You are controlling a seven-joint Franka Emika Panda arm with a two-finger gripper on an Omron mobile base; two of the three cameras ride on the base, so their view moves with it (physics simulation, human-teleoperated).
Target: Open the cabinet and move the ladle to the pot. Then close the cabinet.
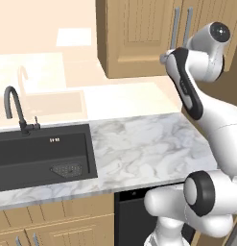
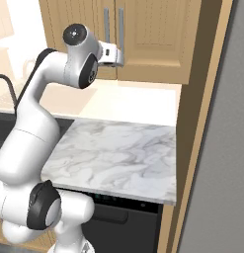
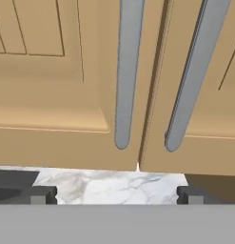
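Wide-open, empty jaws hover in front of the shut cabinet (image 3: 66, 95); they should rise toward twelve o'clock and straddle one handle (image 3: 127, 71) squarely before pulling.

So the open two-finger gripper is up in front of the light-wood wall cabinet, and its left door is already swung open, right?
Not quite: both doors of the light-wood wall cabinet are shut, their long grey bar handles side by side, as the hand view shows. The rest holds: the open two-finger gripper is raised in front of it.
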